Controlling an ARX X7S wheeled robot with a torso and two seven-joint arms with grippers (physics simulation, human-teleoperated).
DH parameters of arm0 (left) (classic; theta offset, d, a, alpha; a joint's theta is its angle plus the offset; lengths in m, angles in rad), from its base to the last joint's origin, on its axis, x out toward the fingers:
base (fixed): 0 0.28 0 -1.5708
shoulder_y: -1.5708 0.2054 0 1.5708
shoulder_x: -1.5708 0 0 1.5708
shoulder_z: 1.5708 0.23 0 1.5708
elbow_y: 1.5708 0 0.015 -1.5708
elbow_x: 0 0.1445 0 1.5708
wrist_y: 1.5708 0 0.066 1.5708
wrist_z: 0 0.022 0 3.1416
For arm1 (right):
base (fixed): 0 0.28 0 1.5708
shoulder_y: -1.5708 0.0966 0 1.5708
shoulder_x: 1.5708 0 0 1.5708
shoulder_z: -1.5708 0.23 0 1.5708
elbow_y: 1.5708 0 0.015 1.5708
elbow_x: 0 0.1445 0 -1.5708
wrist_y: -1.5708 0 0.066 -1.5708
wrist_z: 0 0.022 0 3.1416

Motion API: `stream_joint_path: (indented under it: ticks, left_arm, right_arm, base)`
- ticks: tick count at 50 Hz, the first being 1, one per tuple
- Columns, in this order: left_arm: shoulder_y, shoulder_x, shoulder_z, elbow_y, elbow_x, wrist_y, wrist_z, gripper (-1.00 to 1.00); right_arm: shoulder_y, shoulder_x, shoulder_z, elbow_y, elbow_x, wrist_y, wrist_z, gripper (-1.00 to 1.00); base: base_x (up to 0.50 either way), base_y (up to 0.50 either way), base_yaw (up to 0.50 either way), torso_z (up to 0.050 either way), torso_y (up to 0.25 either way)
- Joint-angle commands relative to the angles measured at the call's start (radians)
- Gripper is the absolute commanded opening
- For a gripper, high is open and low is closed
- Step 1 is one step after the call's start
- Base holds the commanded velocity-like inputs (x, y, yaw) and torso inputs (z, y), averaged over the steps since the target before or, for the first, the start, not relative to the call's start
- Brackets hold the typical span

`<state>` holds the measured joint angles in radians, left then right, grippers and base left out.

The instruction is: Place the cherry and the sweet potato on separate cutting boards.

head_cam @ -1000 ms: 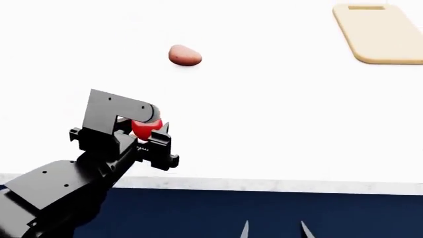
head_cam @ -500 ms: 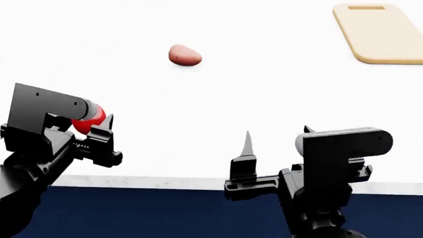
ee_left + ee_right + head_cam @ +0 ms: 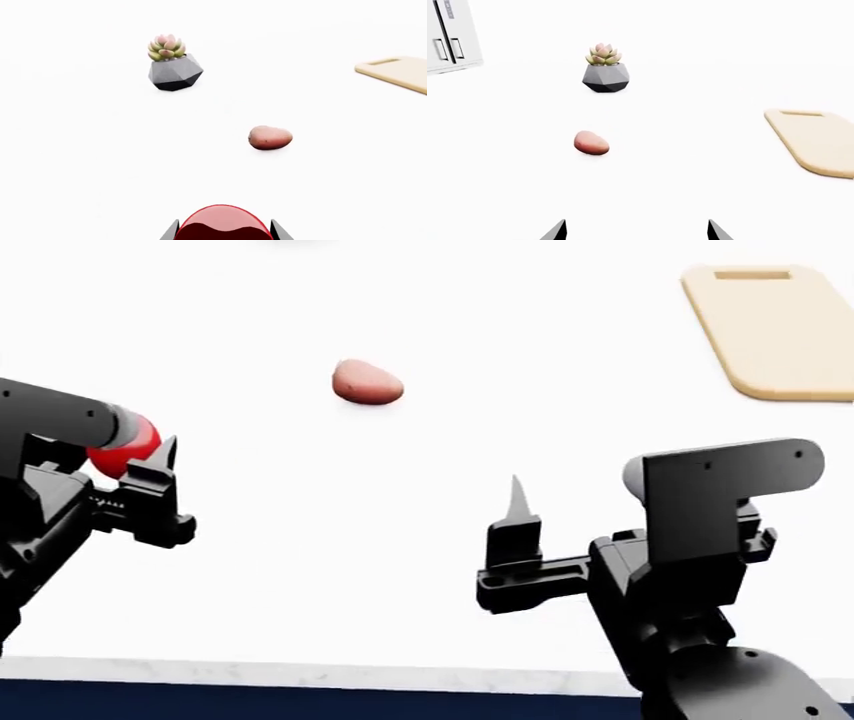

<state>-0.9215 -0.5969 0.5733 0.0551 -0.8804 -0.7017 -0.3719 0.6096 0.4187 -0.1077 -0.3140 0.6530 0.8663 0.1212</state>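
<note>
We are holding the cherry [image 3: 123, 454] clamped in the left gripper [image 3: 127, 475], raised above the white table [image 3: 441, 460] at the near left. The right gripper [image 3: 574, 515] is hanging spread wide with nothing between its fingers, low at the near right. The sweet potato [image 3: 367, 382] is lying on the bare table farther out, between the two arms. One cutting board [image 3: 777, 328] with a handle slot is sitting at the far right, well apart from the potato. A potted succulent [image 3: 605, 71] is standing beyond the potato.
</note>
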Motion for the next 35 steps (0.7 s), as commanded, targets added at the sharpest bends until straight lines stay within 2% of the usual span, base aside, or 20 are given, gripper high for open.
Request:
stream_joint_path:
  ticks: [1,35]
  left_arm:
    - [-0.002,-0.018,-0.004,0.017,-0.021,-0.011,-0.009,-1.00]
    - [0.014,-0.049,-0.016,0.059,-0.047,-0.033,-0.036,-1.00]
  right_arm:
    - [0.009,0.013,0.012,-0.001,0.021,0.024,0.000,1.00]
    - [0.055,0.023,-0.022,0.043,0.042,0.050,-0.033,1.00]
  base:
    - [0.44,0.00,0.00,0.000,0.000]
    - [0.44,0.00,0.00,0.000,0.001]
